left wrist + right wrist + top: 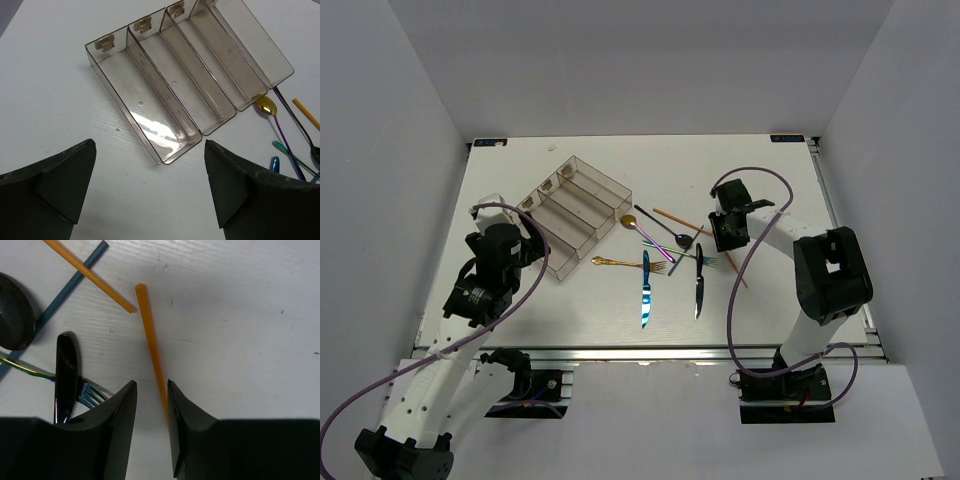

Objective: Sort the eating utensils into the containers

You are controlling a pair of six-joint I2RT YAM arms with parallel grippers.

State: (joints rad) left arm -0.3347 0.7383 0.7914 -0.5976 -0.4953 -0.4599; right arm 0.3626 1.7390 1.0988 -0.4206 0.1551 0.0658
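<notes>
Here, between the narrowly parted fingers of the right gripper, close against one: a copper-orange chopstick, slim, straight, round-tipped, flat on the table.

One tray, about ten utensils

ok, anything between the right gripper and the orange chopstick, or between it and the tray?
Nothing at the grasp: the orange chopstick lies between the right gripper's fingers. Toward the tray, the black spoon and gold spoon lie flat across the path; a lifted carry should clear them.
</notes>
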